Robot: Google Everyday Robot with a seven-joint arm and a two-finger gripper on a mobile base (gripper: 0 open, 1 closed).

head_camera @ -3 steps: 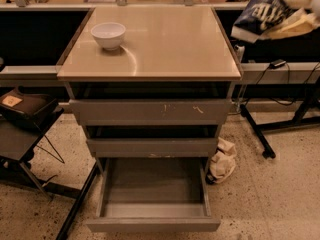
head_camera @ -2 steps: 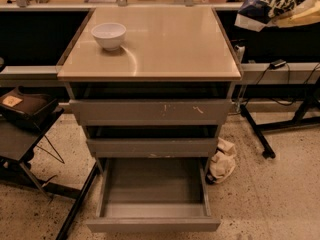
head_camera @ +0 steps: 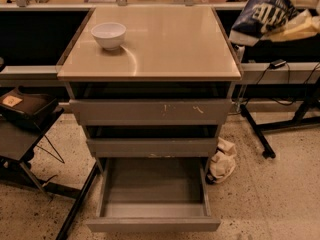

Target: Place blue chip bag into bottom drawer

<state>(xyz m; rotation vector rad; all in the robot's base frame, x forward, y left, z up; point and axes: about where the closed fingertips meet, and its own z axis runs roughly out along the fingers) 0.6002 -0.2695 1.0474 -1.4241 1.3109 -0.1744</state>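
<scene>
Speckled floor (head_camera: 280,194) around the beige desk (head_camera: 170,49). White bowl (head_camera: 109,35) at the desk's left rear. Under the desk top, bottom drawer (head_camera: 152,224) pulled out. Off the desk's right rear corner, aloft, blue chip bag (head_camera: 264,16), clamped in the tool (head_camera: 296,19).

Lab: metal drawer cabinet (head_camera: 165,49), terrazzo floor (head_camera: 282,196)

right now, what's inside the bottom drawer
The bottom drawer shows only bare grey floor; its rear is covered by the middle drawer. The blue chip bag is at the gripper, upper right.
</scene>
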